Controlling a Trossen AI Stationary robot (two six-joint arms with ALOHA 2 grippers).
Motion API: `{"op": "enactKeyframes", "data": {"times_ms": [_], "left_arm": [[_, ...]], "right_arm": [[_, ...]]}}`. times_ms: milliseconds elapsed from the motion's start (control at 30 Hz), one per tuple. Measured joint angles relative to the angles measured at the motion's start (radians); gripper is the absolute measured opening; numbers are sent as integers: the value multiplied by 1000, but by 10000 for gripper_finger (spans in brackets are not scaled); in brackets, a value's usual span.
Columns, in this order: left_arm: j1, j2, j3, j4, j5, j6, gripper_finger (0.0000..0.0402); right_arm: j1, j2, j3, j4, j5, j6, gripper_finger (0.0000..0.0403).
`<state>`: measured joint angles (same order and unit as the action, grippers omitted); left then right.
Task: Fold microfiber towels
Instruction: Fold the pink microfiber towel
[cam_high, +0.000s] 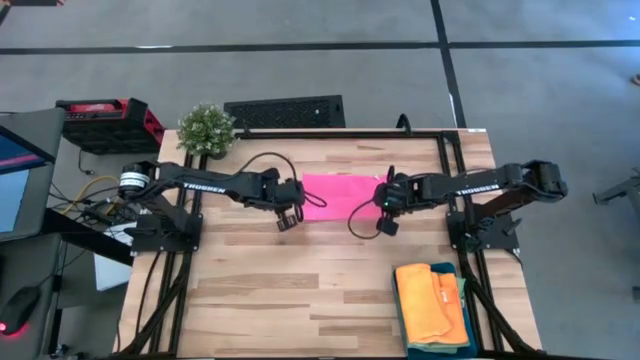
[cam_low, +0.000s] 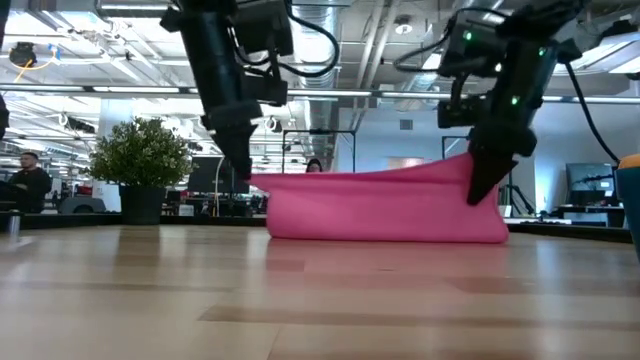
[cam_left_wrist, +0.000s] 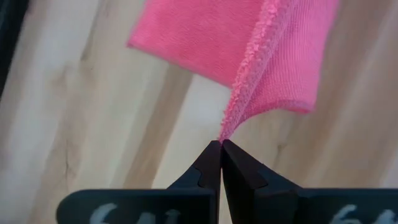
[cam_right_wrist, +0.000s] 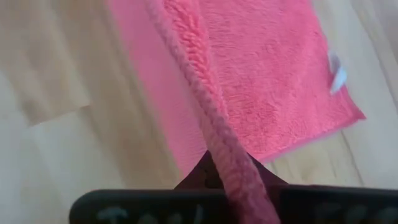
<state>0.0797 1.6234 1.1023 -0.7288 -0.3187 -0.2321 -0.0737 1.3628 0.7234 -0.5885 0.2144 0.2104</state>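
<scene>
The hot pink towel (cam_high: 338, 194) lies at the table's middle, its near edge raised between my two grippers; in the low view (cam_low: 390, 210) it hangs like a curtain with its lower part on the wood. My left gripper (cam_high: 290, 216) is shut on its near left corner. My right gripper (cam_high: 387, 223) is shut on its near right corner. An orange towel (cam_high: 425, 300) lies folded on top of a stack in the dark teal tray (cam_high: 470, 325) at the near right. My left gripper pinches the pink towel's corner tip (cam_left_wrist: 224, 132) between its two shut fingers, from above, pointing down. The hemmed edge rises from the fingertips and is drawn taut; the rest hangs down to the table. My right gripper holds the pink towel's hemmed edge (cam_right_wrist: 219, 144) near its right corner, from above. The edge runs over the fingers and hides the place of contact. In the low view the corner (cam_low: 478, 172) is lifted, and the cloth below it rests on the table.
A small potted plant (cam_high: 207, 128) stands at the far left corner. A black grille (cam_high: 285, 111) lies beyond the far edge. Bare wood shows between the pink towel and the near edge, left of the tray.
</scene>
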Motion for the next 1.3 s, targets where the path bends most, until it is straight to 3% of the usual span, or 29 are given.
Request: {"op": "enactKeyframes", "data": {"times_ms": [333, 600, 1033, 1300], "left_arm": [[107, 0, -65, 213, 53, 49, 0], [150, 0, -68, 262, 49, 51, 0], [175, 0, -68, 302, 15, 47, 2], [196, 0, -68, 352, -7, 64, 62]], "right_arm": [[-138, 0, -43, 29, -4, -22, 6], [-193, 0, -43, 60, -4, -34, 14], [-224, 0, -43, 98, 38, -63, 85], [-256, 0, -42, 104, 79, -62, 155]]}}
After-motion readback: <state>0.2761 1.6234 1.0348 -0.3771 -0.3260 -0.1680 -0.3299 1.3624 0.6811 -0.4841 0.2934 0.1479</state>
